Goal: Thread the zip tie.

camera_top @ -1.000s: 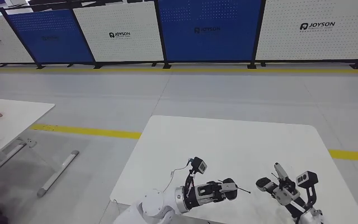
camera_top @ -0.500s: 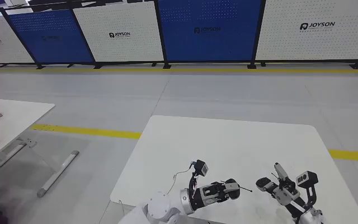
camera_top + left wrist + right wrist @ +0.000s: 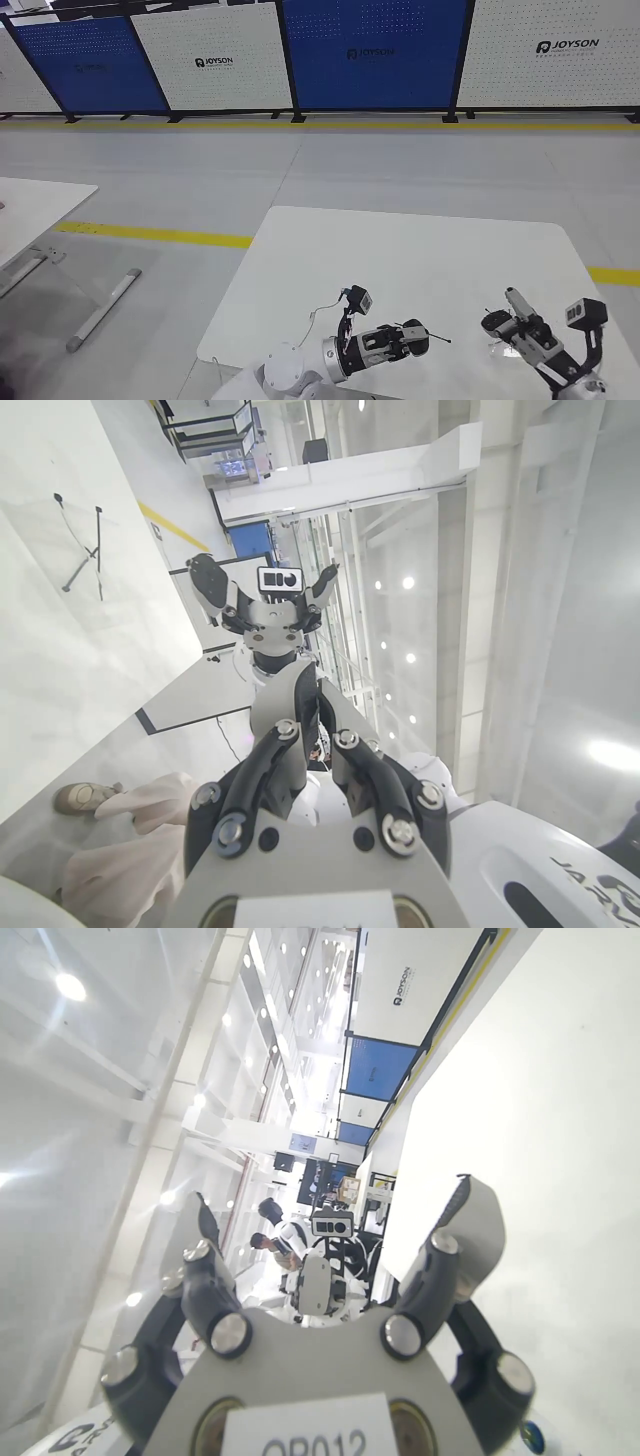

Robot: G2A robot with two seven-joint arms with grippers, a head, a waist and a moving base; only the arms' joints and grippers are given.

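A thin black zip tie (image 3: 440,340) sticks out over the white table (image 3: 400,250) from my left gripper (image 3: 418,337). In the left wrist view thin black strips cross each other (image 3: 82,545) on the table. My left gripper (image 3: 309,680) is shut, with the zip tie between its fingers. Farther to the right, near the table's front edge, my right gripper (image 3: 503,310) stands open and holds nothing. The left wrist view sees it (image 3: 264,569) face on with its fingers spread, and its own view (image 3: 332,1190) shows the same wide gap.
The table's front edge runs close under both arms. Its far half is bare white surface. A second white table (image 3: 30,210) stands off to the left across the floor. Blue and white panels (image 3: 370,55) line the back of the room.
My right arm has shifted to the right along the front edge, its gripper still open. My left gripper edged slightly right a second ago, then held still. The zip tie moved with it.
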